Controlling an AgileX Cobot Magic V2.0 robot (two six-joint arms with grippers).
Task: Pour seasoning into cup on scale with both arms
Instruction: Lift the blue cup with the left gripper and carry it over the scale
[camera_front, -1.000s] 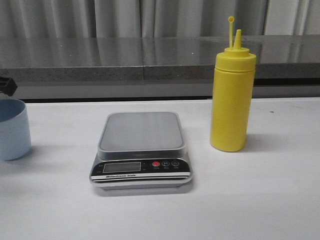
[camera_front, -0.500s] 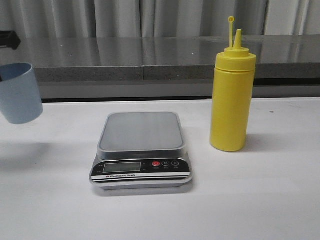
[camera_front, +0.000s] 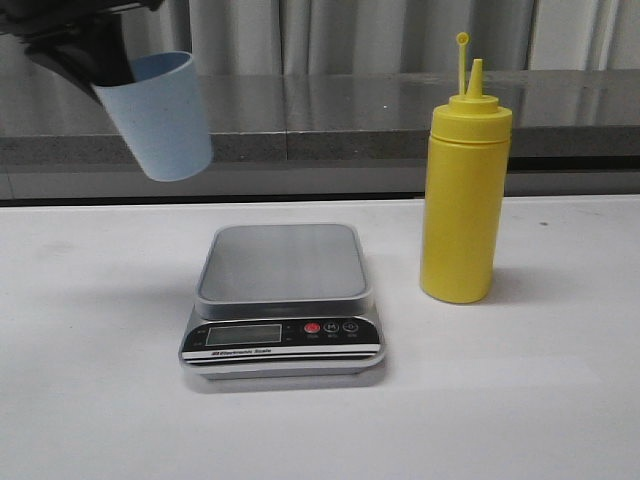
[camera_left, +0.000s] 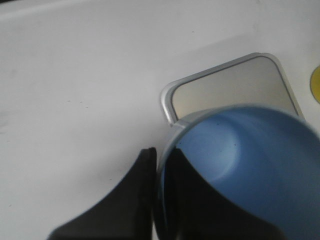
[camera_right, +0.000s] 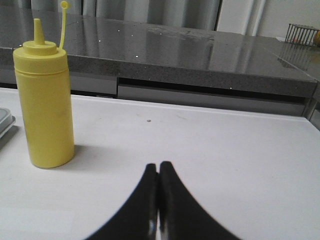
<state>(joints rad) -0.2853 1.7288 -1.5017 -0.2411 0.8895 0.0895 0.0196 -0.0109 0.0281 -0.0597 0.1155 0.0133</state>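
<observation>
front view: the cup (camera_front: 156, 115) hangs in the air at upper left, tilted, well above the table (camera_front: 90, 380) and up-left of the scale (camera_front: 283, 300), not yet over the platform.
left gripper: left gripper (camera_left: 159, 165) is clamped on the cup's rim, one finger outside the wall and one inside; in the left wrist view the cup's blue mouth (camera_left: 240, 170) fills the lower right of the frame, with a corner of the scale platform (camera_left: 225, 90) beyond it.
right gripper: right gripper (camera_right: 158, 172) has its fingers pressed together, holding nothing, well up over the table and well apart from the seasoning (camera_right: 44, 107).
seasoning: stands upright on the table just beside the scale's right edge (camera_front: 463, 170), nozzle cap on, thin stopper stick standing up beside the nozzle.
scale: platform bare; display too small to read.
cup handling: likely light, thin, stiff plastic with a smooth tapered wall; a rim pinch suits it but lets it swing, hence the tilt; level it before setting down.
seasoning handling: probably a soft squeezable wall, weight unknown since contents are hidden; best taken around the mid body, firmly enough not to slip, gently enough not to squirt early.
risk: tall narrow bottle could tip if nudged near the top.
</observation>
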